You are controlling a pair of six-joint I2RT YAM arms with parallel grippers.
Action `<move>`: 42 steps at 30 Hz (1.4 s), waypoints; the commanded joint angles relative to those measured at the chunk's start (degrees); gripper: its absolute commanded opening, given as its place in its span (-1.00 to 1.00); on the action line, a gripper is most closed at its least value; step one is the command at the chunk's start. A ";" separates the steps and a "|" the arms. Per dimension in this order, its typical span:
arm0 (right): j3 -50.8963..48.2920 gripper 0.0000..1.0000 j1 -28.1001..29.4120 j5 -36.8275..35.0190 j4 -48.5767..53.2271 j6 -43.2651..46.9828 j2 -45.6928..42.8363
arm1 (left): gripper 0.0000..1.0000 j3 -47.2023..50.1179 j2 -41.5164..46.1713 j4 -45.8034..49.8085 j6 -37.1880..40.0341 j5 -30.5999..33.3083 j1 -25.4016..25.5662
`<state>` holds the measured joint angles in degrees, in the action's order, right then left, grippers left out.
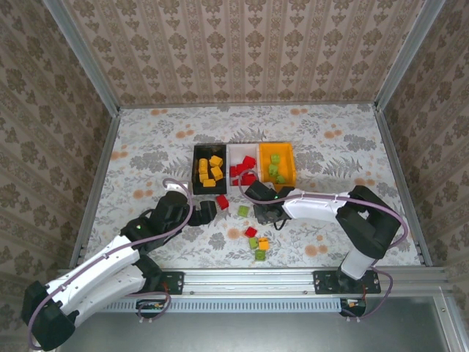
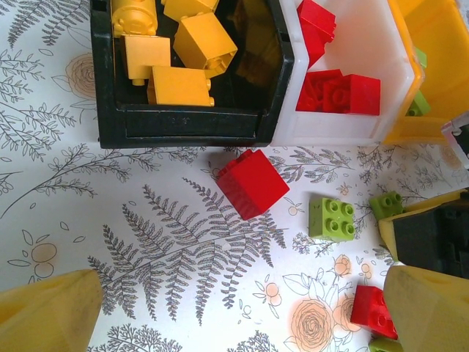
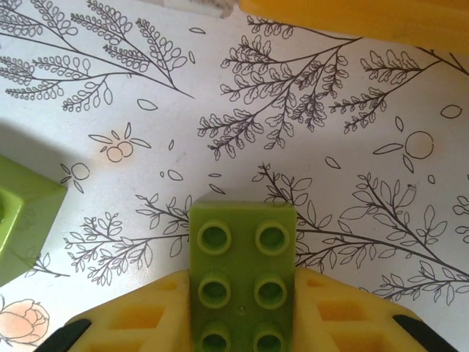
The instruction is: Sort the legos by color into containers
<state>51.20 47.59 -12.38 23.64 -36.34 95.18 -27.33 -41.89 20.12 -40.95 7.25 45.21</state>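
Right gripper point(image 3: 243, 326) is clamped on a green brick point(image 3: 243, 268): in the right wrist view both yellow fingers point(image 3: 143, 319) press its long sides, studs up, at bottom centre of the frame. Can't tell whether it is off the table point(image 3: 330, 147). Second green piece point(image 3: 22, 224) sits at the left edge, apart from it. In the top view the right gripper point(image 1: 264, 213) is just below the bins, centre of frame.

Left gripper point(image 2: 238, 315) is released, jaws spread wide, with the fingertips point(image 2: 47, 312) in the bottom corners of the left wrist view and nothing between them. In the top view the left gripper point(image 1: 207, 211) is below the black bin point(image 1: 196, 170).

Bins stand in a row, touching: black left, white bin point(image 1: 238, 150) middle, orange bin point(image 1: 292, 165) right. Yellow bricks point(image 1: 211, 170) are in black, red bricks point(image 1: 244, 170) in white, green bricks point(image 1: 276, 172) in orange.

Loose on the table: red brick point(image 2: 251, 183) just below the black bin's wall, green 2x2 point(image 2: 331, 218) to its right, and a small cluster point(image 1: 257, 243) of red, green and orange pieces lower centre.
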 commanded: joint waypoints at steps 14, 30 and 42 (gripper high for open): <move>7.30 -0.39 -8.77 -0.15 4.59 8.30 -17.34 | 1.00 -1.47 -0.52 -0.44 1.31 -1.01 -0.78; 27.37 0.06 -19.99 -0.40 5.18 9.70 8.18 | 1.00 -4.91 -6.22 -0.79 4.09 -5.23 -0.92; 17.31 0.49 -18.17 2.97 3.32 7.27 -8.19 | 0.95 -13.04 -21.48 -2.85 10.51 -7.15 3.81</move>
<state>72.14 28.82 -10.44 26.81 -27.46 92.25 -36.36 -59.16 18.81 -34.63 0.49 46.35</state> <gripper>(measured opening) 0.745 0.982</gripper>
